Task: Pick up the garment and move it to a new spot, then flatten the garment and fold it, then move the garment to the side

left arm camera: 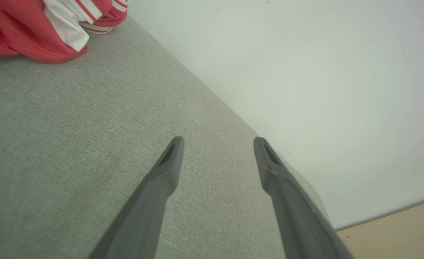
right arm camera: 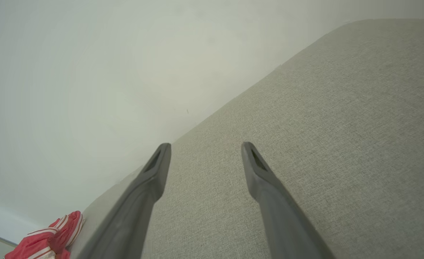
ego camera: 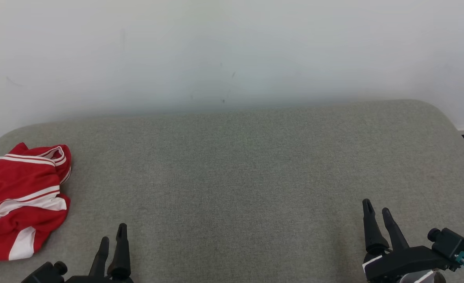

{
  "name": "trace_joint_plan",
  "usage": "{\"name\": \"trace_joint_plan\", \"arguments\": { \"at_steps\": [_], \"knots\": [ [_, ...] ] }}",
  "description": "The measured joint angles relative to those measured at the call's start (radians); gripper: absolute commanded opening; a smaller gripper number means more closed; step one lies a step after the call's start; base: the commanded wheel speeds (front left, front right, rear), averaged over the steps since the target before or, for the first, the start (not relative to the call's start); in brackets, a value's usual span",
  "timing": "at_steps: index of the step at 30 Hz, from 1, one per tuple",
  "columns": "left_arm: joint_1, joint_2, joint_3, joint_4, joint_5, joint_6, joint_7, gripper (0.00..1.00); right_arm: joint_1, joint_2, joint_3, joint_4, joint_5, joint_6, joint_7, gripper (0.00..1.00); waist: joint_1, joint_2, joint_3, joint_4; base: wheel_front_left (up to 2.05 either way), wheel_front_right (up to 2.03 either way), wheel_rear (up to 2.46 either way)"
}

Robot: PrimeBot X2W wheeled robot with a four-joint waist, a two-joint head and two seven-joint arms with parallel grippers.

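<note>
Now left gripper (ego camera: 113,232) and right gripper (ego camera: 376,206) hover near, fingers pointing far, both wide and empty; red-white jersey (ego camera: 19,196) lies crumpled at left.

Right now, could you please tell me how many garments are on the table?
1. The garment lies crumpled at the table's left end, cut off by the head view's edge, so another could hide beyond it.
</note>
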Motion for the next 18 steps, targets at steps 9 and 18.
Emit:
{"name": "trace_joint_plan", "arguments": {
  "at_steps": [9, 18],
  "knots": [
    [0.0, 0.003, -0.016, 0.005, 0.132, 0.009, -0.025, 1.0, -0.004, 0.0, 0.016, -0.004, -0.128, 0.0, 0.001, 1.0, -0.0001, 0.0, -0.007, -0.003, 0.0, 0.0, 0.0],
    [0.0, 0.009, -0.028, 0.007, 0.249, 0.023, -0.05, 1.0, -0.003, 0.0, 0.022, -0.002, -0.225, 0.0, -0.001, 1.0, -0.0002, 0.0, -0.016, -0.004, 0.0, 0.0, 0.0]
  ]
}}
